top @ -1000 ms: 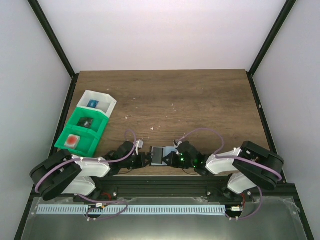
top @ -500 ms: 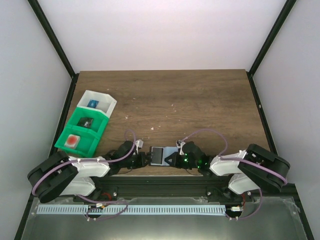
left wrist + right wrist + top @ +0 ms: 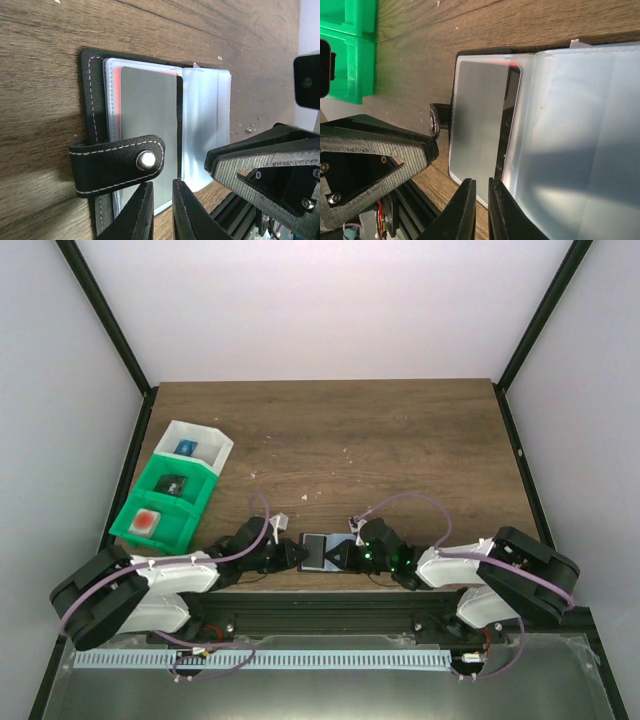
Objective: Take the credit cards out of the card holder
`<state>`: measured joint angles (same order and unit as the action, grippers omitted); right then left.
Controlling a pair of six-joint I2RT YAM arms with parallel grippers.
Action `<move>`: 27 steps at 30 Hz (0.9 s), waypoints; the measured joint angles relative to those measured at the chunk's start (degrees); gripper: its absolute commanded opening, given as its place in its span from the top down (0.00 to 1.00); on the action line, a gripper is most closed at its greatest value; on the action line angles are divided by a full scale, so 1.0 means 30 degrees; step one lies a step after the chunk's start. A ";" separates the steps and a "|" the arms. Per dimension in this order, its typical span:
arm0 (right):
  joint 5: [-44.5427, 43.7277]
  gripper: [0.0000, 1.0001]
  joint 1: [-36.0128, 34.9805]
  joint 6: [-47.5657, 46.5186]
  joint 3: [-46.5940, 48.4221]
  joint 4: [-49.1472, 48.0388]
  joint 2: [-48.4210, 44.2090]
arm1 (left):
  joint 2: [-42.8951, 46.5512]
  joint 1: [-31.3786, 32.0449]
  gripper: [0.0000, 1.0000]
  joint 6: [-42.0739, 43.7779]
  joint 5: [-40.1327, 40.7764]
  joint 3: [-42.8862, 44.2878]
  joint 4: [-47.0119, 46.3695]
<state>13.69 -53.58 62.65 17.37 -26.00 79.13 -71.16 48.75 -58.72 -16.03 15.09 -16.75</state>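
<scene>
Well left of the small black stitched bifold card holder (image 3: 322,551), and farther back, a green plastic bin (image 3: 206,496) and a white plastic bin (image 3: 225,453) hug the left edge of the brown wooden worktop (image 3: 400,440). Just left of the holder, our left pincer (image 3: 162,187) stands at a narrow slit over the holder's left edge; we cannot tell whether it presses down. The holder lies spread flat at the worktop's near edge, its snap strap (image 3: 117,162) sticking up from its left edge, a grey credit card (image 3: 147,110) with a red rim tucked in the left sleeve. Over the middle of the holder, our right pincer (image 3: 482,184) is equally narrow. Beyond the holder, the wood runs broad to the far and right edges.
</scene>
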 measured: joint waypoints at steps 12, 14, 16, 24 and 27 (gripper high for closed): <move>-0.0291 0.82 0.0029 0.0058 0.0780 0.0015 0.1843 | -0.2514 0.0000 0.97 -0.0146 -0.0255 -0.0299 -0.2404; -0.0408 0.80 0.0029 0.0066 0.0882 0.0022 0.1894 | -0.2674 0.0007 0.97 -0.0146 -0.0270 -0.0415 -0.2856; -0.0510 0.79 0.0036 0.0073 0.0925 -0.0022 0.1967 | -0.2747 0.0015 0.97 -0.0146 -0.0270 -0.0488 -0.3155; -0.0539 0.79 0.0044 0.0284 0.1311 -0.0182 0.2535 | -0.2557 0.0022 0.95 -0.0095 -0.0153 -0.0546 -0.2987; -0.0612 0.79 0.0044 0.0401 0.1311 -0.0175 0.2535 | -0.1945 0.0029 0.95 0.0073 0.0124 -0.0452 -0.1996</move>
<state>11.86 -53.45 63.86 21.30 -26.52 86.74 -76.99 48.84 -58.50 -15.66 13.74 -22.74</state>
